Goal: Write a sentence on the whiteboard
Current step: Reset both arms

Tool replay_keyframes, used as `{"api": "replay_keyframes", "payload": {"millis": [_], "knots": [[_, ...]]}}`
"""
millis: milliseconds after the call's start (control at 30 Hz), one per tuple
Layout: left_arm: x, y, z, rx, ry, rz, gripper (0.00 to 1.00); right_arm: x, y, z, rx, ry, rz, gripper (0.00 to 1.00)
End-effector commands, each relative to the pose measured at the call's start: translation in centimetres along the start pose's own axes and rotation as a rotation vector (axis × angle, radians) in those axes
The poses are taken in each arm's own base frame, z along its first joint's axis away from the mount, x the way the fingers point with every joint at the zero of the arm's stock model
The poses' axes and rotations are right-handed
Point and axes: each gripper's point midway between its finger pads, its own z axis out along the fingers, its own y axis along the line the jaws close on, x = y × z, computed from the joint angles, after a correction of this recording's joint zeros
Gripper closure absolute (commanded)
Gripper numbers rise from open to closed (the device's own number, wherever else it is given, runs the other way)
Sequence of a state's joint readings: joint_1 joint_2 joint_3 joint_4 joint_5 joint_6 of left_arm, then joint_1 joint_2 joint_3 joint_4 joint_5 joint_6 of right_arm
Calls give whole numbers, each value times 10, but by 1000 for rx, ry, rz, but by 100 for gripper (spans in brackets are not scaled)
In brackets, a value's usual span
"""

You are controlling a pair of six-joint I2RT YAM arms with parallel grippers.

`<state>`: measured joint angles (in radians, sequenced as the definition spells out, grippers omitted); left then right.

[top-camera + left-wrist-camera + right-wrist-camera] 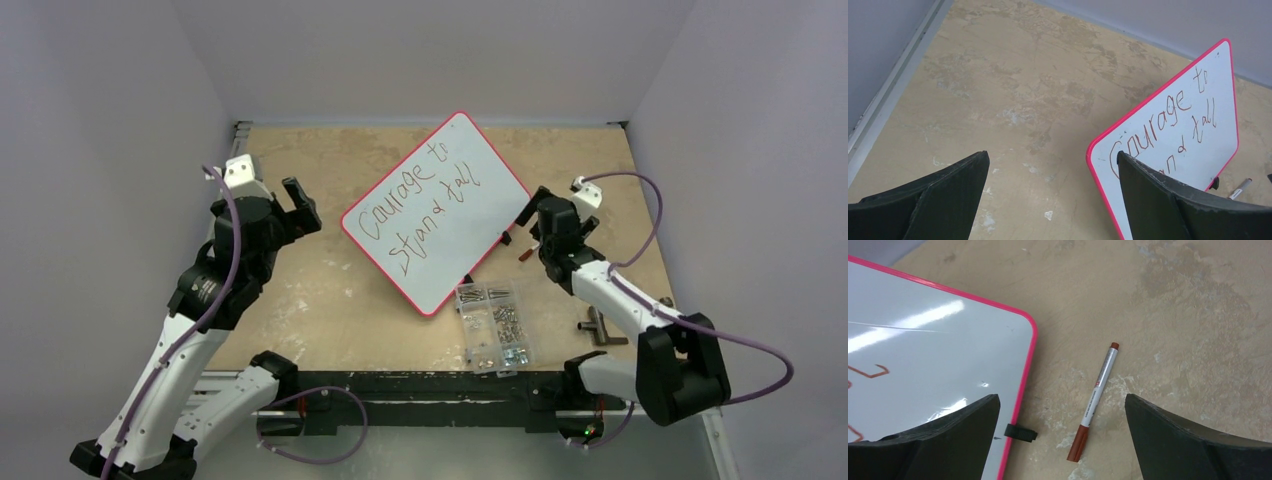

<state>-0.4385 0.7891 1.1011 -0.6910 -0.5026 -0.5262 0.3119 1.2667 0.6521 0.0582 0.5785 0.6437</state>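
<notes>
The whiteboard [452,272] lies tilted on the tan table, with a pink rim. The sentence [420,200] reads "Courage to stand tall" in two lines of red-brown marker. In the left wrist view the board [1220,145] and the sentence [1173,117] show at the right. My left gripper [303,205] [1052,156] is open and empty, above bare table left of the board. My right gripper [538,232] [1062,397] is open and empty, above the board's right corner [948,355]. A capped red-brown marker [1095,400] lies on the table below, between the fingers; it also shows in the left wrist view [1240,189].
A clear compartment box of screws [495,325] sits by the board's near corner. A dark T-shaped tool [598,330] lies at the right near the right arm. A black clip [1020,432] juts from the board's rim. Grey walls enclose the table on three sides.
</notes>
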Motion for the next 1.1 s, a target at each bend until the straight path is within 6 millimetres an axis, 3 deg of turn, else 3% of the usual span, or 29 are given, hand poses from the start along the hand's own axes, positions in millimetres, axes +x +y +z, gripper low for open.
{"api": "replay_keyframes", "payload": {"millis": [0,233,400,700,1067], "knots": [[-11,11,-3,-37,-43,50,0,-39,21,-20,-124,-87,53,1],[-19,17,-6,-63,-47,134,0,-70,60,-61,-396,-145,68,1],[-21,23,-9,-69,-73,178,0,-78,78,-84,-534,-144,105,1],[-9,24,-3,-48,-68,239,0,-50,103,-128,-850,-65,121,1],[2,24,4,-42,-55,252,0,-20,96,-166,-1047,-35,139,1]]}}
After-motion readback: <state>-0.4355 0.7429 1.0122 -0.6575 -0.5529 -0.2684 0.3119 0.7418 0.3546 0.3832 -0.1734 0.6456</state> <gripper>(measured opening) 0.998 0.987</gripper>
